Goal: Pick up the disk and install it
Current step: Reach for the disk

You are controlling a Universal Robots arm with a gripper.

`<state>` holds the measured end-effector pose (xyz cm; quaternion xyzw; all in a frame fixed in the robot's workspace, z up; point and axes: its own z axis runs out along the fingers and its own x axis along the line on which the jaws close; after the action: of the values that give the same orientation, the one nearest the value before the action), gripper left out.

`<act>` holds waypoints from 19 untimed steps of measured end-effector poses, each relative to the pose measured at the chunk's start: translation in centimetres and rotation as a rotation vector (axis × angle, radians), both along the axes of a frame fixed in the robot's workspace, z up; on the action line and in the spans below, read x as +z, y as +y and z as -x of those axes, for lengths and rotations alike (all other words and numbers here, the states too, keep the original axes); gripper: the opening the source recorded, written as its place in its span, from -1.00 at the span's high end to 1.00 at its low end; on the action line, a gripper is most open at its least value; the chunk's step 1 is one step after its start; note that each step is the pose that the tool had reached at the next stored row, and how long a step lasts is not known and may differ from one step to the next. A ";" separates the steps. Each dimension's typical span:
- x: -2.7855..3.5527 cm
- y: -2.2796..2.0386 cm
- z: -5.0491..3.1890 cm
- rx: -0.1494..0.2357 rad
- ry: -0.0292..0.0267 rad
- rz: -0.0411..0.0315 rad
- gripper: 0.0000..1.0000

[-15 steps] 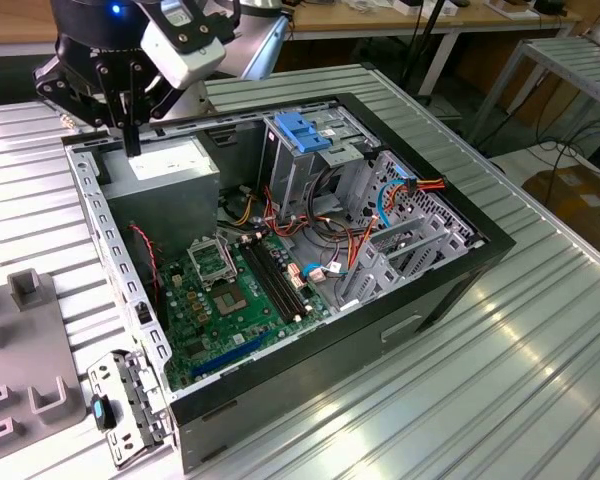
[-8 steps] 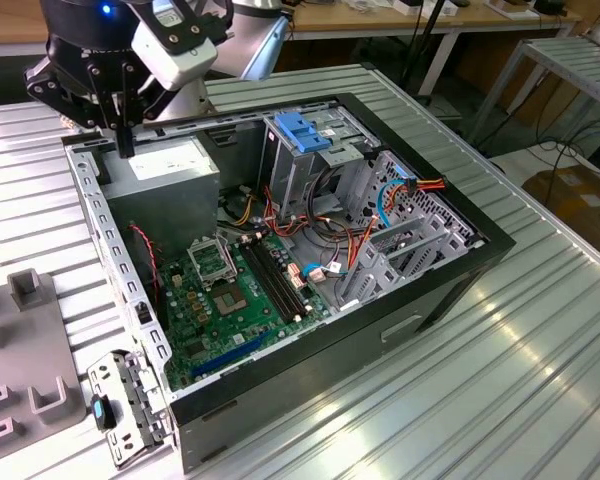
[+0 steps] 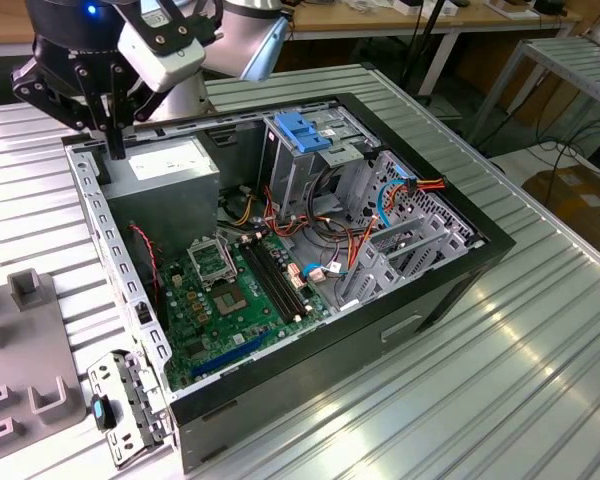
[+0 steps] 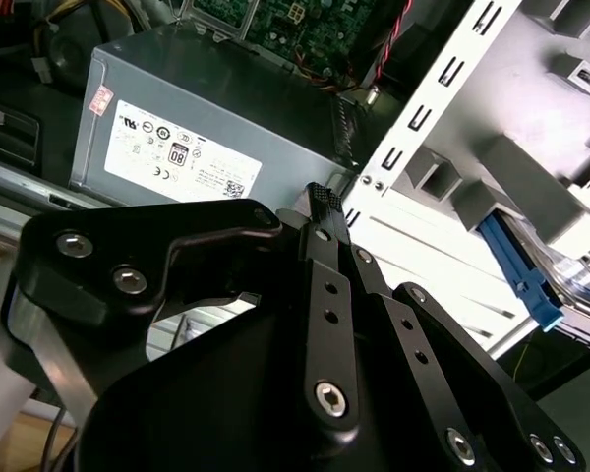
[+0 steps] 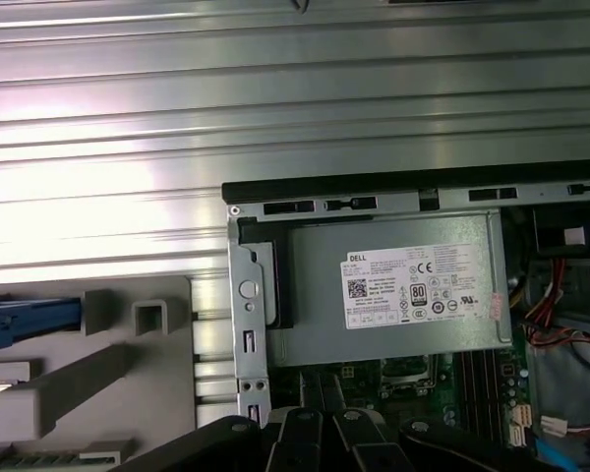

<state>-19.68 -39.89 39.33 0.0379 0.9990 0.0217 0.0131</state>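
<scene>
End effector (image 3: 113,148) seemingly above case (image 3: 450,290) holding power-supply box (image 3: 165,165).

All three views share the power supply (image 3: 168,170), both wrist views closer.

**Arm pose.** In the exterior view the arm (image 3: 245,45) enters from the upper edge and bends toward the exterior view's left. Its black wrist (image 3: 75,30) carries a lit blue light (image 3: 91,10). The gripper (image 3: 113,150) hangs pointing straight down. In the second wrist view its black fingers (image 4: 326,285) converge and meet at the tips.
</scene>
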 end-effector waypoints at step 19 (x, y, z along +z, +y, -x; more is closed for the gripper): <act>0.00 0.00 1.34 0.000 0.0001 0.0001 0.79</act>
<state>-21.02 -39.89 39.33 0.0379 0.9990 0.0217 0.0131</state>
